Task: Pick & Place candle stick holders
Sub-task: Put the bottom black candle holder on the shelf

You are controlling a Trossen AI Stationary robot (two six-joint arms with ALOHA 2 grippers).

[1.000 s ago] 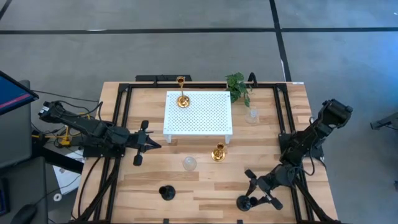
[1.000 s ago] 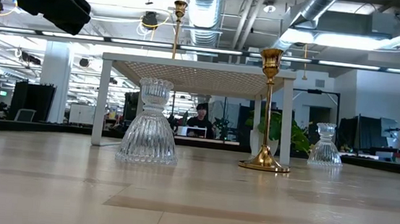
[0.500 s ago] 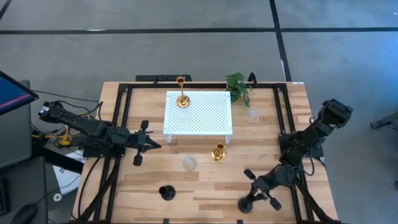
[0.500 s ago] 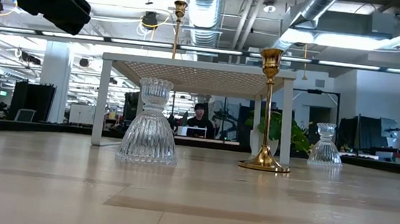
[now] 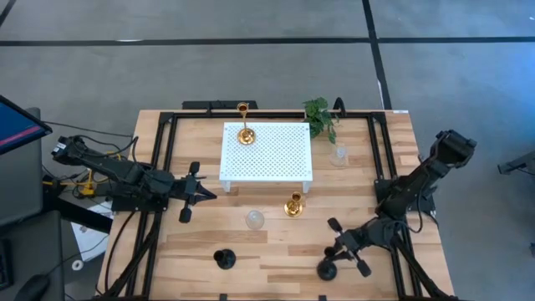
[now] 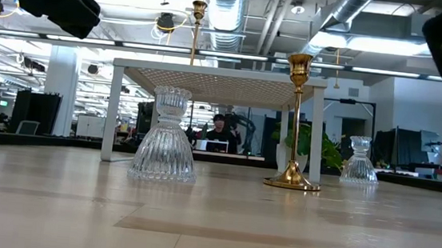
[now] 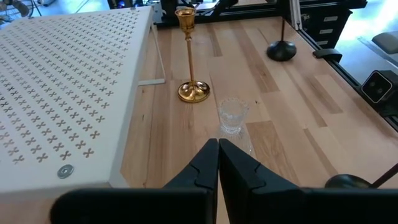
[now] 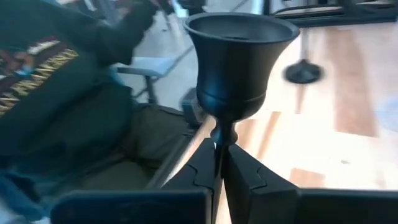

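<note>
My right gripper [image 5: 331, 264] is near the front edge, right of centre, shut on a black candle stick holder [image 8: 239, 56] with a goblet-shaped cup. A second black holder [image 5: 223, 259] stands on its round base at the front left. One tall gold holder [image 5: 292, 205] and a squat glass holder [image 5: 254, 220] stand mid-table. Another gold holder [image 5: 245, 134] stands on the white perforated stand [image 5: 267, 155]. A second glass holder [image 5: 338, 156] stands right of the stand. My left gripper [image 5: 206, 194] hovers shut at the left, holding nothing. My right gripper pinches the black holder's thin stem [image 8: 219, 138], just under the cup, between its two fingers [image 8: 202, 163]. The fingers come from the table's far right, slanting slightly down, and lie across the stem. The holder stands upright; the fingers hide its base in the wrist view.
A small green plant [image 5: 318, 113] stands at the far edge beside the stand. Black frame rails [image 5: 380, 159] run along both table sides. A person in a dark sweater [image 8: 56, 93] is beyond the table's near edge. Bare wood [image 5: 276, 251] lies between the two black holders.
My right gripper, open around the black holder a second ago, has shut on its stem and taken hold. It has tipped a little and shifted slightly toward the table's far edge before shutting. The left arm and the other holders have kept still.
</note>
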